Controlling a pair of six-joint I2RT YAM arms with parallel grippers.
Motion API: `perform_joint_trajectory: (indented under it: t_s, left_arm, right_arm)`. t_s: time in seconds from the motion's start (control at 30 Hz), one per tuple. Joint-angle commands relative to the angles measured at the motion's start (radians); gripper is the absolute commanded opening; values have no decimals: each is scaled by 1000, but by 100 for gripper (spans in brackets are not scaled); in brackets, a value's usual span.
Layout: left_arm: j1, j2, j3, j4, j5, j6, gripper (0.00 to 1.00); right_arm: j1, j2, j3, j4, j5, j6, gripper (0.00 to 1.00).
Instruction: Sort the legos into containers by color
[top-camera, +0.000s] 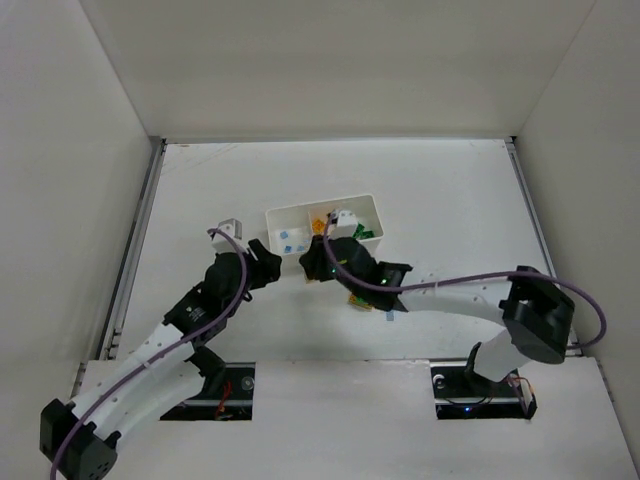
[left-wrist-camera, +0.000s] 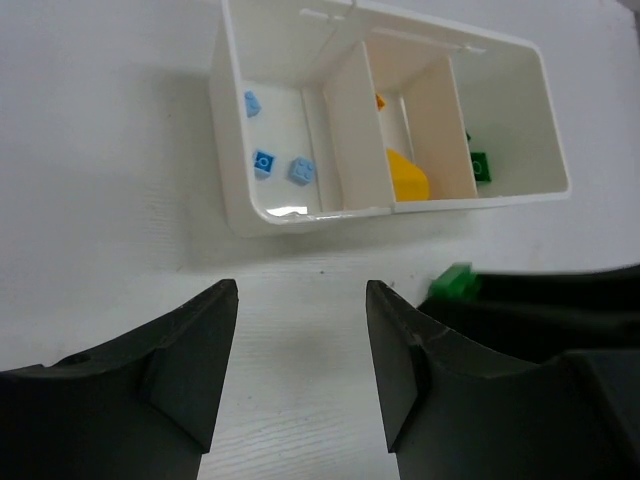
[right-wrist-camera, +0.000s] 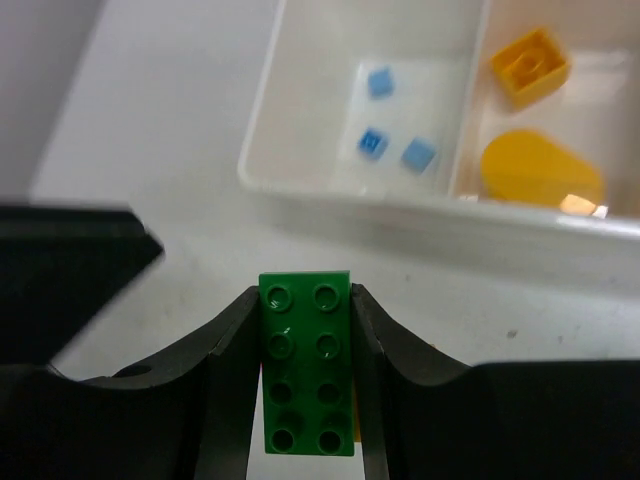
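Observation:
The white three-compartment tray (top-camera: 277, 214) sits mid-table. Its left compartment holds three pale blue bricks (left-wrist-camera: 264, 163), the middle one yellow-orange pieces (left-wrist-camera: 408, 175), and the right one green bricks (left-wrist-camera: 479, 166). My right gripper (right-wrist-camera: 305, 295) is shut on a green two-by-four brick (right-wrist-camera: 306, 365) and holds it just in front of the tray's near wall (right-wrist-camera: 400, 215), by the blue compartment. The brick's tip also shows in the left wrist view (left-wrist-camera: 450, 283). My left gripper (left-wrist-camera: 300, 290) is open and empty over bare table, just short of the tray's near left corner.
A few loose bricks lie on the table under the right arm: a yellow-green cluster (top-camera: 358, 300) and a pale blue one (top-camera: 391, 318). The two grippers (top-camera: 290, 264) are close together in front of the tray. White walls enclose the table on three sides.

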Motion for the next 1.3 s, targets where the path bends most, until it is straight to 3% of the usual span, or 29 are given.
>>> perform_joint_trajectory:
  t_s: [0.0,0.23,0.53,0.77,1.1,1.27]
  left_arm:
    - [-43,-12,-34,118,1,-33,51]
    - [-189,14,-128,415,-52,-60,53]
    - [-336,202,-187,847,-180,-11,61]
    - [-392,330,-164,985,-267,37,62]
    - [-464,430,-164,1197,-422,144,55]
    - [-464,468,-164,1255,-453,163,39]
  right_arm:
    - [-77,-79,24,50,7,175,22]
    - [-205,-96,70,34,-14,404,19]
    - [-206,-67,124,11,-9,591,19]
    - [-206,-72,95,34,-33,683,18]
    - [-194,-128,43,42,-34,740,17]
    - [-183,-164,11,63,-34,748,17]
